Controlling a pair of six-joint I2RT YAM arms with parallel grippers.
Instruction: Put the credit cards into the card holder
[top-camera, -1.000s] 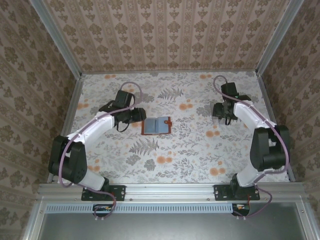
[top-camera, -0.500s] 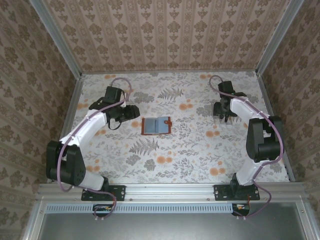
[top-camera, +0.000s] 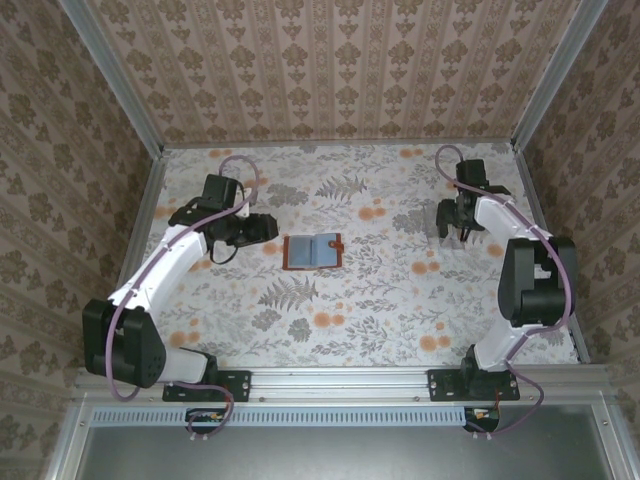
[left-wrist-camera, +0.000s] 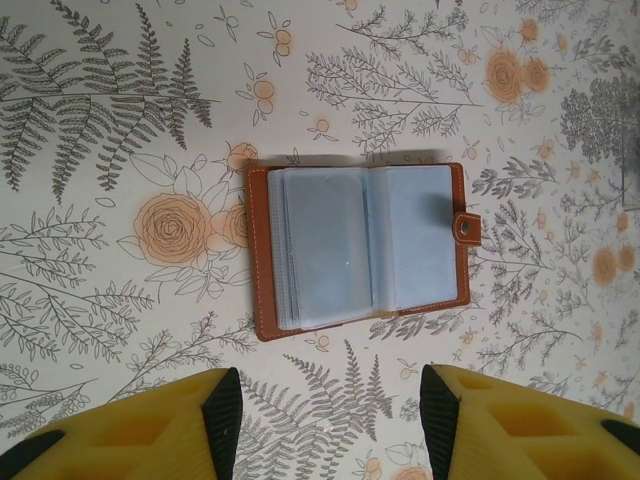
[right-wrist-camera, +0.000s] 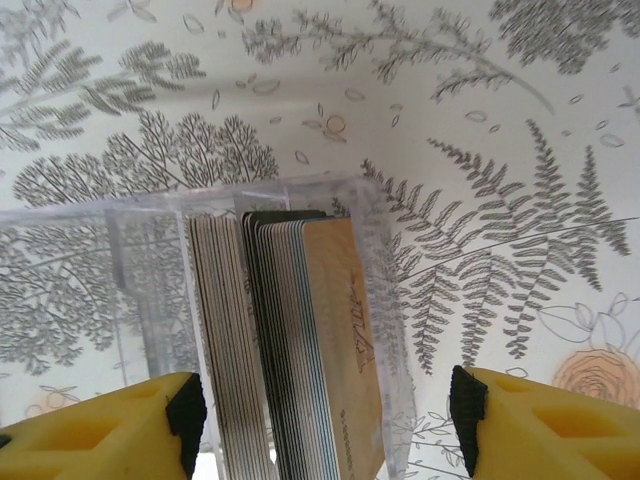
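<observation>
The card holder (left-wrist-camera: 360, 250) is lying open on the desk (top-camera: 400, 300).
Left fingers (left-wrist-camera: 150, 435) are spread wide left of it; right fingers (right-wrist-camera: 540, 420), also wide, are hovering over credit cards (right-wrist-camera: 290, 350) standing in a clear box (right-wrist-camera: 130, 270), far right.

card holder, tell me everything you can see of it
The card holder is a small reddish-brown, leather-looking wallet with pale edge stitching. It lies open and flat, inside up, on the flowered cloth, showing bluish-grey plastic-looking pockets on both halves. A small clasp tab with a metal snap sticks out from one side. Only the cloth touches it; the left gripper is apart from it, fingers spread.
</observation>
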